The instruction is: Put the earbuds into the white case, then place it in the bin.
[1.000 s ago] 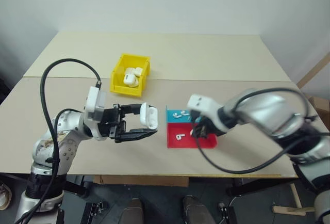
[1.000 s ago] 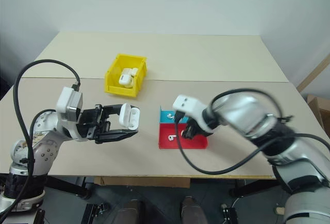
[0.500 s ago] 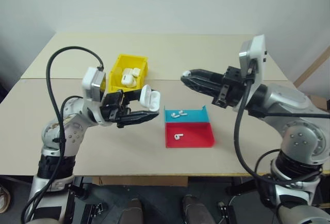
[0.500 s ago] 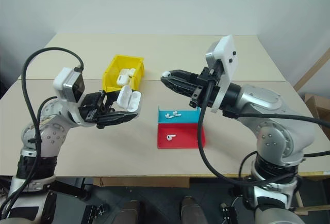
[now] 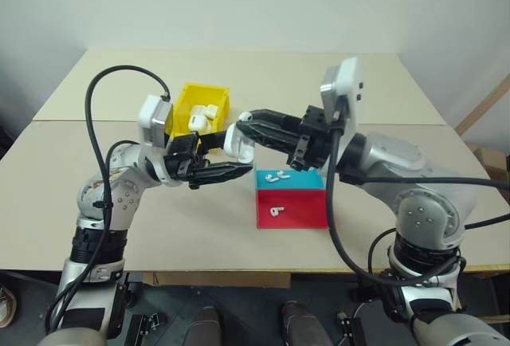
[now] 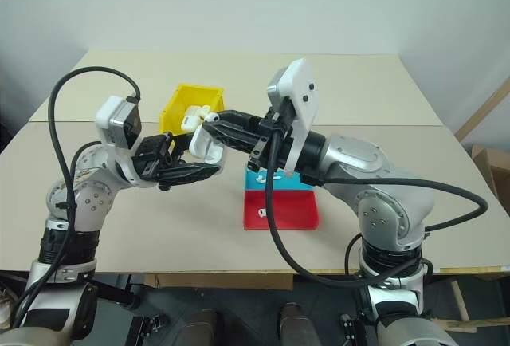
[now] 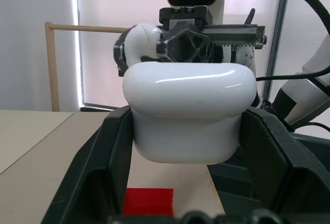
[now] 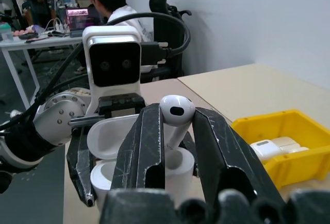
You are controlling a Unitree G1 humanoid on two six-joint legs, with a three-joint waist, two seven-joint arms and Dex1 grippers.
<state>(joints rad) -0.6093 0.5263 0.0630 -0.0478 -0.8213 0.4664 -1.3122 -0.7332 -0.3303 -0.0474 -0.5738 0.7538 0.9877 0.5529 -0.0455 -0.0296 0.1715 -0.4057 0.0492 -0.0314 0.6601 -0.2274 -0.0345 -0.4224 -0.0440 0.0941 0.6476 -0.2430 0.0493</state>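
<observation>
L gripper point(image 5: 227, 163), left-centre of frame, is clamped tight on the case point(image 5: 237, 142), lid flipped up, held above the table point(image 5: 382, 91). Just behind it, upper-centre-left, sits the bin point(image 5: 185, 115) w/ more white cases inside. R gripper point(image 5: 247, 119) reaches in from the right, tips right at the open case, jaws narrowly apart & pinching one earbud point(image 8: 176, 111) by its head. Lower centre-right: teal-and-red tray point(image 5: 303, 210) w/ loose earbuds point(image 5: 276, 176) in teal half, one in red.

Evenly and softly lit from above, sharp throughout, with faint glare on the white case point(image 7: 188, 115).
</observation>
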